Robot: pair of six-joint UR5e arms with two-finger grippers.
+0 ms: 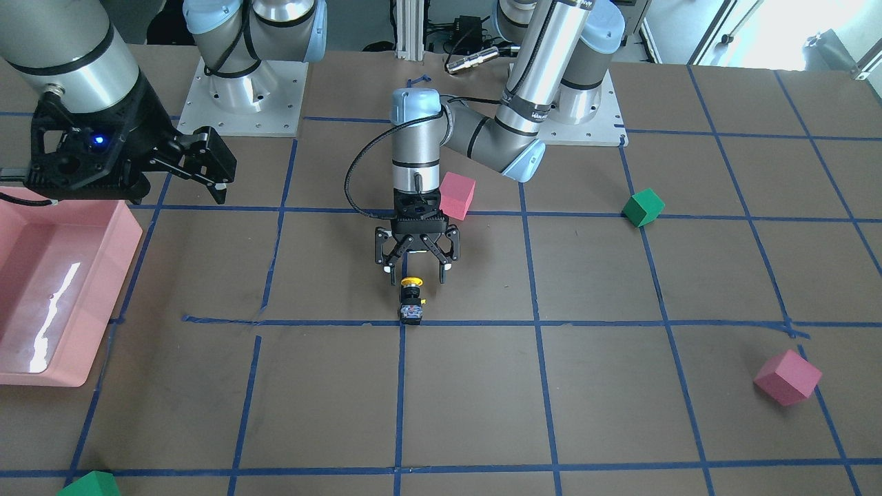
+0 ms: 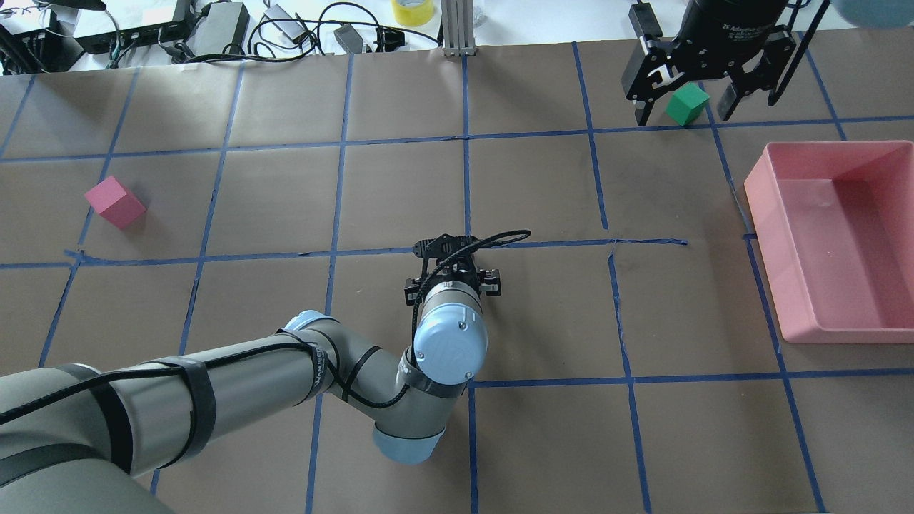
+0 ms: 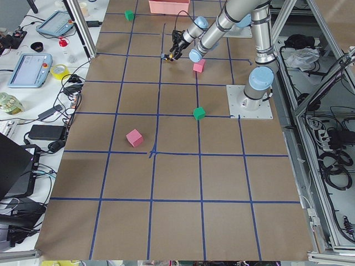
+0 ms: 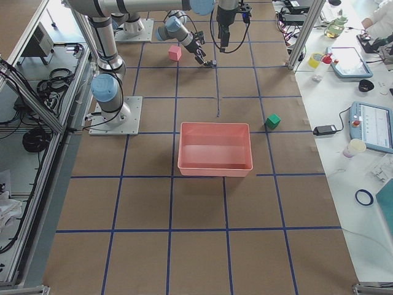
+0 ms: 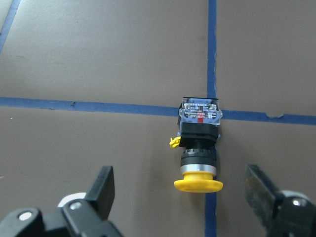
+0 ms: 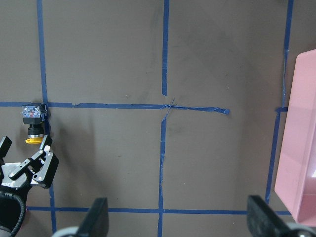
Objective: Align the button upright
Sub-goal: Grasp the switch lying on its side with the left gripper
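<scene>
You have one button (image 1: 411,301) on the desk (image 1: 620,413). It lies on its side on a blue tape crossing, yellow cap toward the left gripper (image 1: 415,275), whose fingers stand apart just short of the cap and touch nothing. Your right gripper (image 2: 684,107) hangs spread wide and empty near the one pink tray (image 1: 114,282). Cubes: a pink cube (image 1: 457,195) beside the left wrist, a second pink cube (image 1: 787,377), a green cube (image 1: 643,207) and a second green cube (image 1: 89,486).

The desk (image 1: 620,413) is covered in brown paper marked with a grid of blue tape (image 1: 538,386). The button (image 1: 411,303) lies on its side on a tape crossing near the middle, yellow cap toward the robot. A pink tray (image 1: 41,275) sits at the robot's right end, and a pink cube (image 1: 457,195), a second pink cube (image 1: 787,377), a green cube (image 1: 643,207) and a second green cube (image 1: 89,486) lie well apart.
</scene>
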